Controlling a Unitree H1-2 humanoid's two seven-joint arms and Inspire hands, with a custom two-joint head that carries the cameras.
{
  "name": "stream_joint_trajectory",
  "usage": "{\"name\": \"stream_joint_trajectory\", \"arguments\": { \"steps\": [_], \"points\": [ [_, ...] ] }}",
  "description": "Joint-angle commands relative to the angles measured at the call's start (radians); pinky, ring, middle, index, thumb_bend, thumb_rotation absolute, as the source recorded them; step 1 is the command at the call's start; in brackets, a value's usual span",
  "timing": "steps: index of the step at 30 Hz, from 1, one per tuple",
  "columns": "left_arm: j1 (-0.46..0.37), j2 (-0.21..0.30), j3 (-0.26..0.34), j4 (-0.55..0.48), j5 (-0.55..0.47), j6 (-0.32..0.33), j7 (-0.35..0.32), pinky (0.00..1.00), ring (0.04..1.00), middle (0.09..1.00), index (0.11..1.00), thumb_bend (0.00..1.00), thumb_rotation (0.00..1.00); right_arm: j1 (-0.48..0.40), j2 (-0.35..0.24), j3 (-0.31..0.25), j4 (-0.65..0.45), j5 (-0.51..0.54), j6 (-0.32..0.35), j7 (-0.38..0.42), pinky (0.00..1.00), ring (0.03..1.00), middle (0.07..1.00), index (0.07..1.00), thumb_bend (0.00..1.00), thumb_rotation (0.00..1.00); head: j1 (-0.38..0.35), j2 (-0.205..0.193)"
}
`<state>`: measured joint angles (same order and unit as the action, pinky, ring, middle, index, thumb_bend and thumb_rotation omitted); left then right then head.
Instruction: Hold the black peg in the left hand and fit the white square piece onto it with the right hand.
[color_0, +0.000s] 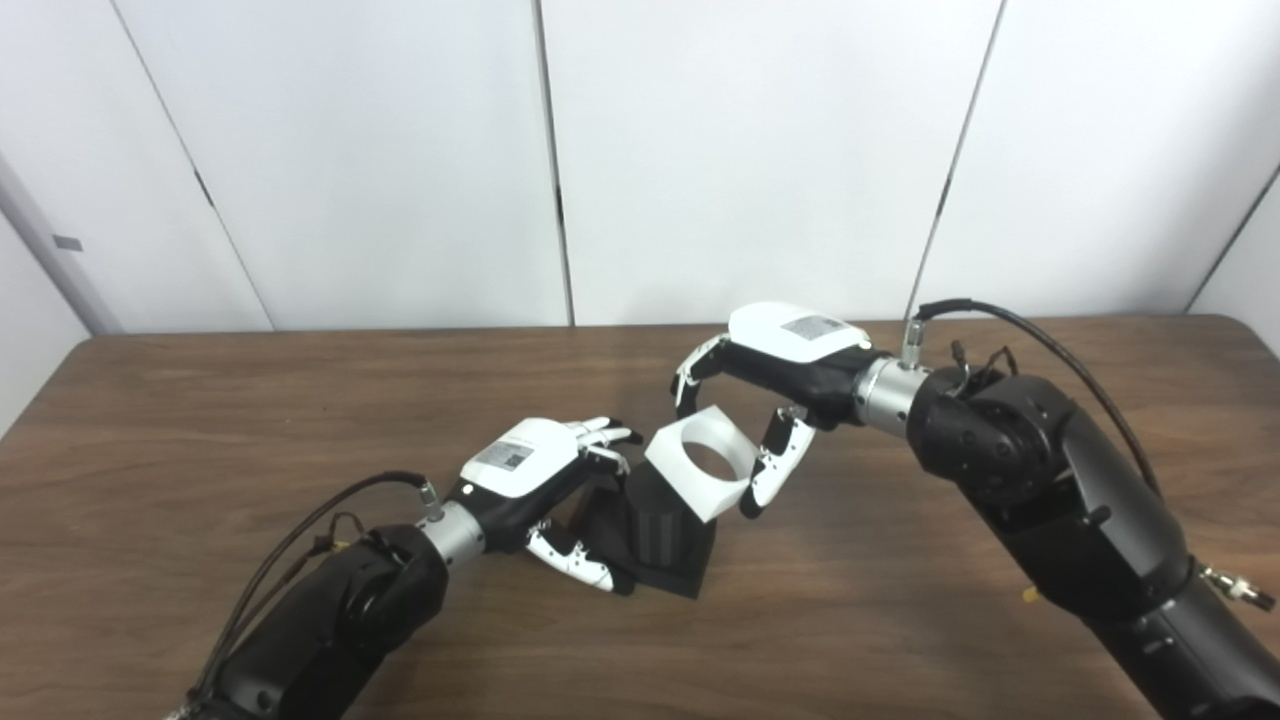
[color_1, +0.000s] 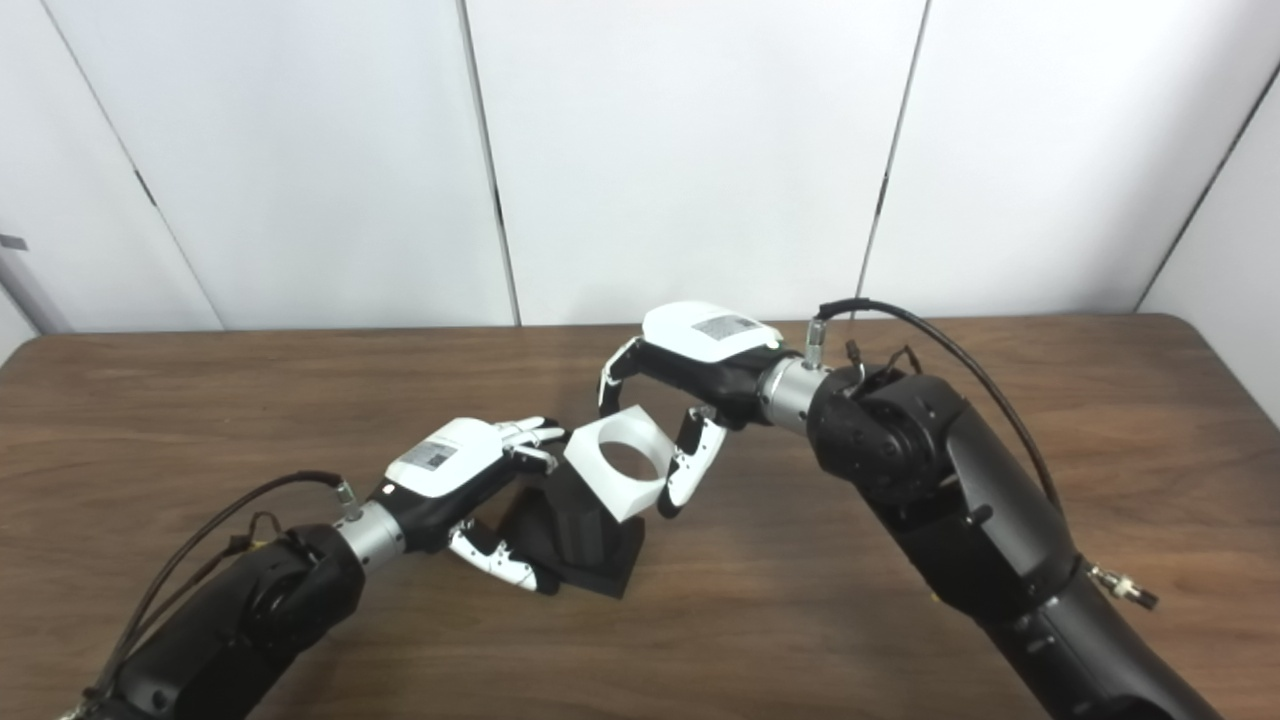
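Nearest, toward the front edge of the table (color_0: 180, 420) and left of its middle: left hand (color_0: 545, 500), fingers over the top and thumb along the near side of the black peg (color_0: 660, 540), closed on it, though how firmly cannot be told. Peg tilted, its flat base lifted or tipped against the table, ribbed shaft pointing up and toward the far right. Probably stiff printed plastic, light, matte enough not to slip; best held low, by the base and lower shaft, leaving the top bare for the mating part. Just beyond, at the peg's upper end: white piece (color_0: 703, 463), a square block with a round bore, tilted so the bore faces up and forward, its lower side touching or just above the peg's tip; not yet seated. Gripped by the right hand (color_0: 775, 390), fingers curled over the far edge, thumb pressing the near right face. Likely rigid too, light, smooth-faced and so somewhat slippery; flat outer faces the right places to pinch, never across the bore. Snug fit likely, so jamming probable if bore and shaft are not lined up; little force needed otherwise. Farthest, past the table's rear edge: plain white wall panels (color_0: 750, 150).
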<state>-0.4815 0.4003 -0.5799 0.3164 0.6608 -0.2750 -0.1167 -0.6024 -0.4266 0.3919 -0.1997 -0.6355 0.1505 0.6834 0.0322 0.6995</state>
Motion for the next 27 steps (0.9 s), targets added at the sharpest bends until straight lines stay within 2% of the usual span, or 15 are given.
{"name": "stream_joint_trajectory", "arguments": {
  "steps": [1, 16, 27],
  "points": [
    [0.036, -0.025, -0.065, 0.048, 0.079, 0.038, -0.086, 0.92, 0.956, 0.914, 0.600, 0.91, 0.19, -0.040, 0.011, -0.008, -0.001, -0.001, -0.019, -0.028, 0.81, 0.847, 0.772, 0.479, 0.52, 0.13, 0.001, 0.001],
    [0.038, -0.028, -0.065, 0.045, 0.074, 0.038, -0.085, 0.93, 0.954, 0.913, 0.598, 0.91, 0.21, -0.041, 0.068, 0.010, 0.081, 0.001, -0.052, -0.051, 0.80, 0.839, 0.773, 0.478, 0.52, 0.13, 0.005, 0.003],
    [0.039, -0.032, -0.069, 0.043, 0.085, 0.039, -0.077, 0.91, 0.949, 0.912, 0.595, 0.91, 0.21, -0.049, 0.093, 0.049, 0.081, -0.015, -0.063, -0.032, 0.81, 0.839, 0.771, 0.478, 0.52, 0.13, 0.003, 0.007]
  ]
}}
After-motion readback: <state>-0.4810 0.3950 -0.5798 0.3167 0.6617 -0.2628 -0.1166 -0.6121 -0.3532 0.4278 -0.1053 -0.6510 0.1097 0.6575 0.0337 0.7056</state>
